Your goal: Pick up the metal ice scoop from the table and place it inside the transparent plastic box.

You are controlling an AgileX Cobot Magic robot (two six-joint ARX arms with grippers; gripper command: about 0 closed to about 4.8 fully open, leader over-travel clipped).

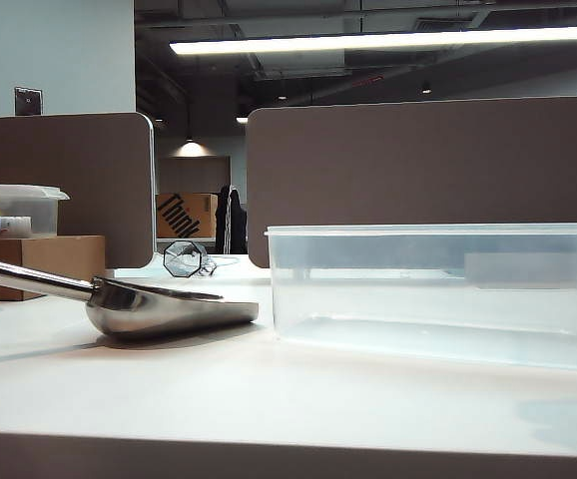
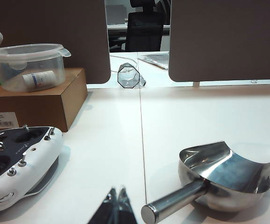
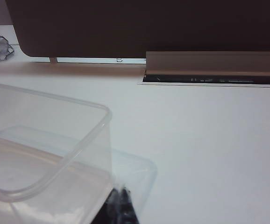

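The metal ice scoop [image 1: 169, 304] lies on the white table [image 1: 269, 399], left of the transparent plastic box [image 1: 438, 294]. Its bowl faces up [image 2: 223, 175] and its rod handle points back toward my left gripper [image 2: 117, 191]. That gripper is shut and empty, well above the table, short of the handle's end. My right gripper [image 3: 120, 190] is shut on nothing, its tips in the air, clear of the lidless box [image 3: 46, 140]. Neither gripper shows in the exterior view.
A white remote controller [image 2: 18, 163] lies beside the left gripper. Behind it a cardboard box [image 2: 37, 102] carries a small lidded clear container [image 2: 30, 65]. A faceted glass object [image 2: 128, 75] sits near the grey partitions [image 1: 428, 170] at the table's far edge.
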